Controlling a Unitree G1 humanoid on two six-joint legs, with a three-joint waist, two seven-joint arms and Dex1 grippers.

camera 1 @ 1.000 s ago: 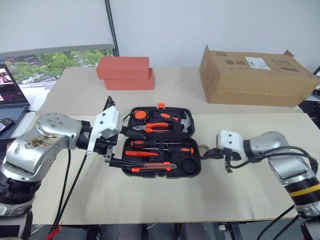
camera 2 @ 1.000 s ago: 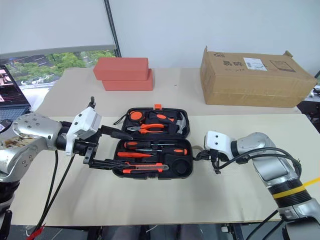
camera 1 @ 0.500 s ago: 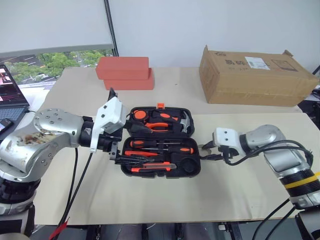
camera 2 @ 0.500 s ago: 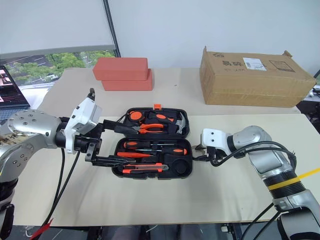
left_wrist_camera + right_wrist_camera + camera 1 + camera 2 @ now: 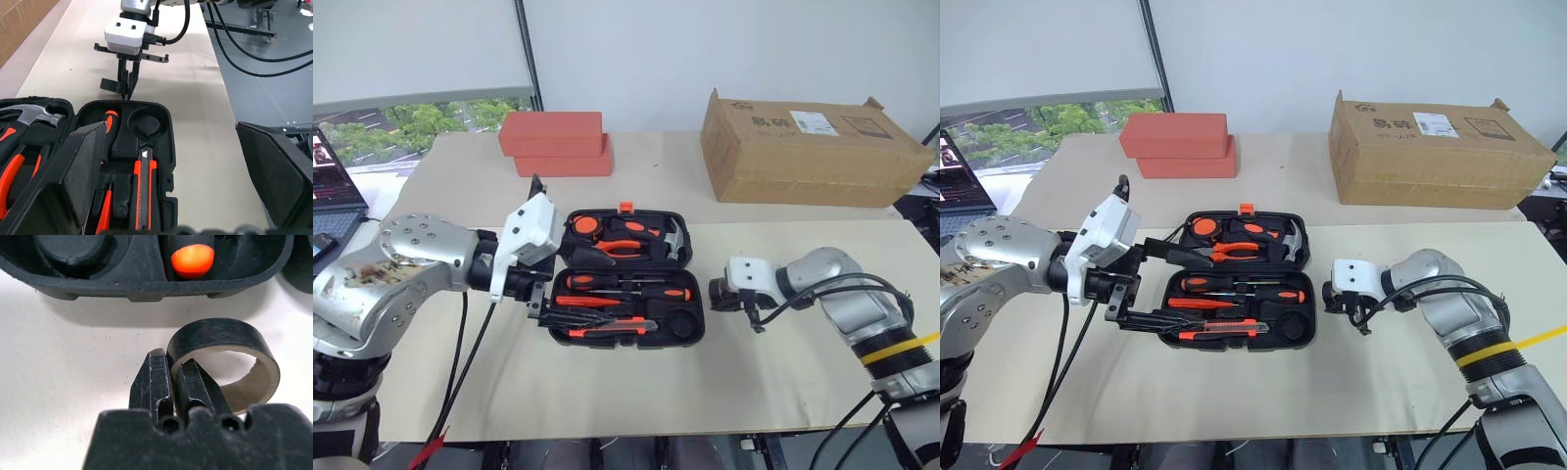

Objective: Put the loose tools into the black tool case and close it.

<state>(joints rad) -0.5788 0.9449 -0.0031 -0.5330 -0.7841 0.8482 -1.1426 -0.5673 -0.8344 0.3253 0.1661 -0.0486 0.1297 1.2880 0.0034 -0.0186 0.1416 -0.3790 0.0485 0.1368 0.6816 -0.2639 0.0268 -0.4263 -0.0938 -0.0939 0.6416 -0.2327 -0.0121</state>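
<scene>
The black tool case (image 5: 682, 325) lies open mid-table. Its near half holds two screwdrivers (image 5: 628, 286) and the utility knife (image 5: 143, 191); its round slot (image 5: 148, 125) is bare. A small black tape roll (image 5: 220, 333) lies on the table just off the case's right end. My right gripper (image 5: 171, 360) is shut on the roll's near wall, one finger outside the ring and one inside. My left gripper (image 5: 1190, 289) stands wide open at the case's left end, its fingers (image 5: 78, 176) spread over the two halves and holding nothing.
Orange-handled pliers (image 5: 622, 249) and a hammer (image 5: 36, 117) sit in the case's far half. A brown cardboard box (image 5: 813, 147) stands at the back right, red-orange blocks (image 5: 556, 142) at the back left, and a laptop (image 5: 333, 186) at the left edge.
My right gripper opened beside the tape roll, edged a little toward the case and shut again on the roll's wall. The left arm has moved a little.
</scene>
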